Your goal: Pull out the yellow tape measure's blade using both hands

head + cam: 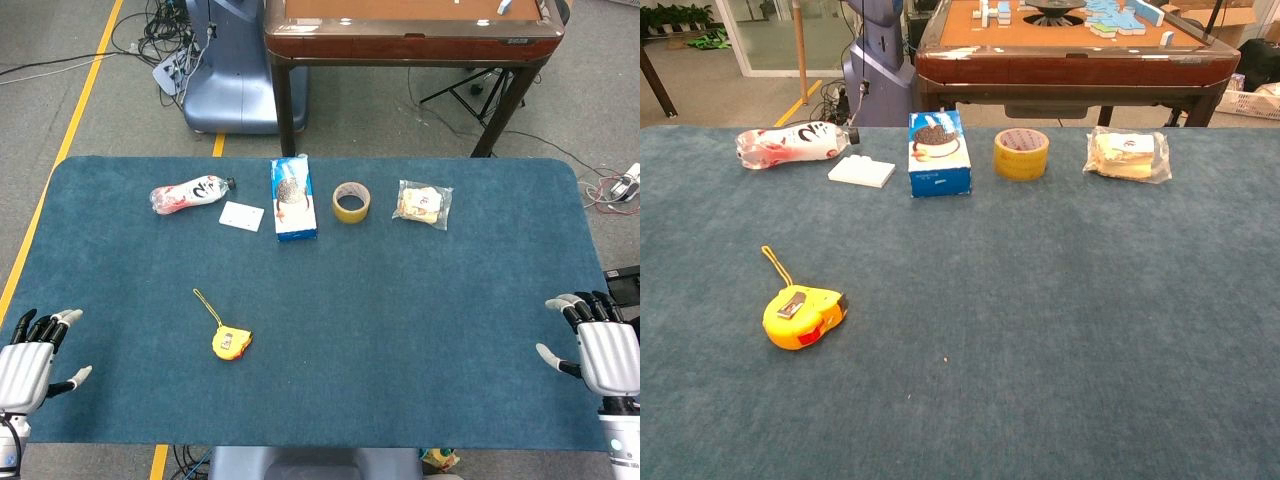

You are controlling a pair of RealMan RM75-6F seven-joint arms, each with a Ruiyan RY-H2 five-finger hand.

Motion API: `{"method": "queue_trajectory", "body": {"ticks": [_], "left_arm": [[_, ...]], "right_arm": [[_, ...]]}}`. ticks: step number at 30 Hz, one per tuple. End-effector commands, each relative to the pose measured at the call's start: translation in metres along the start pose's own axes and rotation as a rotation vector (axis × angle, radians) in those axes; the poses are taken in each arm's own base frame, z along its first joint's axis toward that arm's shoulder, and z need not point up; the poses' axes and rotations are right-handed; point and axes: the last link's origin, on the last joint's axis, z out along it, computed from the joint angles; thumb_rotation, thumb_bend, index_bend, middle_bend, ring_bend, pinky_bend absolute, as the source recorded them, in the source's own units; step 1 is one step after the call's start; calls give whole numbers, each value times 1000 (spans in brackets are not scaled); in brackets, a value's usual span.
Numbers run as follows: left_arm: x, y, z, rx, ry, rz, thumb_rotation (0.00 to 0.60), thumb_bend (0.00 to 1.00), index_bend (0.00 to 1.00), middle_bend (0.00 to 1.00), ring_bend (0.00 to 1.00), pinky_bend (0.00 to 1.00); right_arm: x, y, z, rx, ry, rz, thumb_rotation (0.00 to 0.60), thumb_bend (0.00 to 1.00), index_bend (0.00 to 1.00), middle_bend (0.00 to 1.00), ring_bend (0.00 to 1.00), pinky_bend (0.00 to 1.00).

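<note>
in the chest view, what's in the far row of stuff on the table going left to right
plastic bottle → white card → blue box → yellow tape roll → clear packet of snacks

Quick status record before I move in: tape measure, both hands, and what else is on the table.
tape measure: yellow, lying on the blue table, front left, blade not pulled out, yellow strap trailing behind it
left hand: at the table's left edge, fingers apart, holding nothing
right hand: at the right edge, fingers apart, holding nothing
far row, left to right: bottle on its side, white card, blue box, tape roll, bagged item
</note>
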Motion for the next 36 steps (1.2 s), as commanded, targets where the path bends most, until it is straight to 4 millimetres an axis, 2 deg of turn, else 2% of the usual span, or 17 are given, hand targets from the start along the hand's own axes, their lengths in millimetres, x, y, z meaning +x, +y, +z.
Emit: {"method": "queue_trajectory", "body": {"ticks": [1, 9, 15, 21, 26, 36], "left_arm": [[-2, 1, 0, -4, -6, -5, 600, 168, 181, 190, 165, 34], [-8, 9, 13, -77, -36, -5, 600, 168, 181, 190, 164, 34], [-13, 26, 39, -192, -88, -14, 600, 168, 178, 191, 164, 34], [-26, 50, 64, -291, -172, -6, 600, 168, 172, 190, 161, 34], [-37, 68, 80, -344, -231, 9, 600, 168, 135, 168, 155, 35], [-56, 104, 99, -423, -329, 54, 600, 168, 150, 155, 151, 35]], "right_arm": [[-1, -2, 0, 7, -9, 0, 600, 229, 334, 309, 210, 149], [10, -6, 8, 22, 46, -7, 600, 229, 334, 309, 210, 149], [35, -11, 20, 34, 136, -36, 600, 229, 332, 309, 210, 149], [50, -14, 25, 32, 166, -55, 600, 228, 328, 309, 210, 149], [49, -13, 24, 21, 152, -50, 600, 229, 326, 309, 210, 149], [43, -7, 20, -3, 124, -47, 600, 229, 326, 309, 210, 149]]}}
